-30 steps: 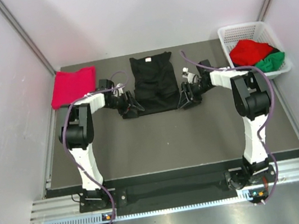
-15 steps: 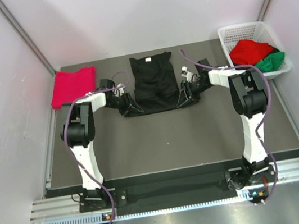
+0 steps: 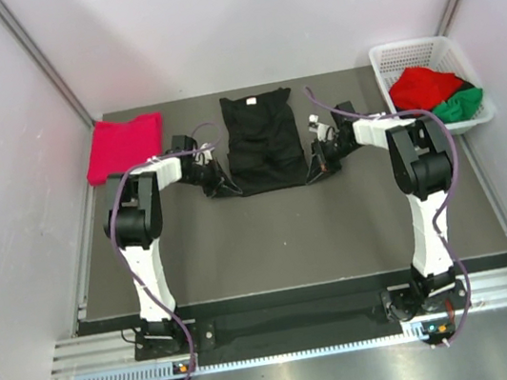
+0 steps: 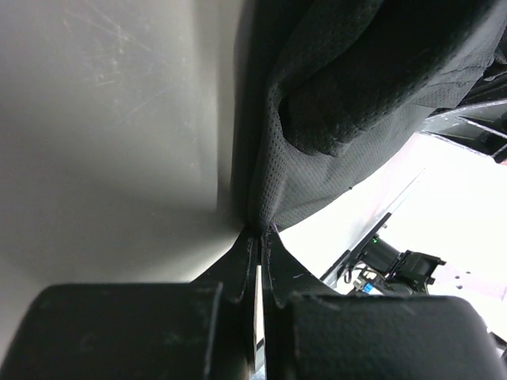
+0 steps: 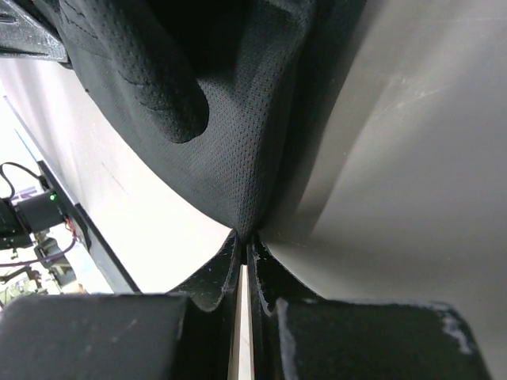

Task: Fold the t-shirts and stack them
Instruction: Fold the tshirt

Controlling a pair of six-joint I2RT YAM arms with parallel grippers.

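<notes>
A black t-shirt (image 3: 262,140) with a small white tag lies spread at the back middle of the dark table (image 3: 280,234). My left gripper (image 3: 221,184) is shut on its near left bottom corner, and the mesh cloth (image 4: 317,158) bunches right at the fingertips (image 4: 257,232). My right gripper (image 3: 316,168) is shut on the near right bottom corner, cloth (image 5: 230,134) pinched at its tips (image 5: 245,236). A folded crimson-pink t-shirt (image 3: 123,145) lies at the back left. A bright red t-shirt (image 3: 422,86) and a green t-shirt (image 3: 460,104) sit in the basket.
A white mesh basket (image 3: 425,55) stands at the back right corner. White walls close in the table on the left, back and right. A metal rail (image 3: 294,323) runs along the near edge by the arm bases.
Both grippers closed on the black t-shirt's bottom corners; the hem has narrowed slightly between them.
</notes>
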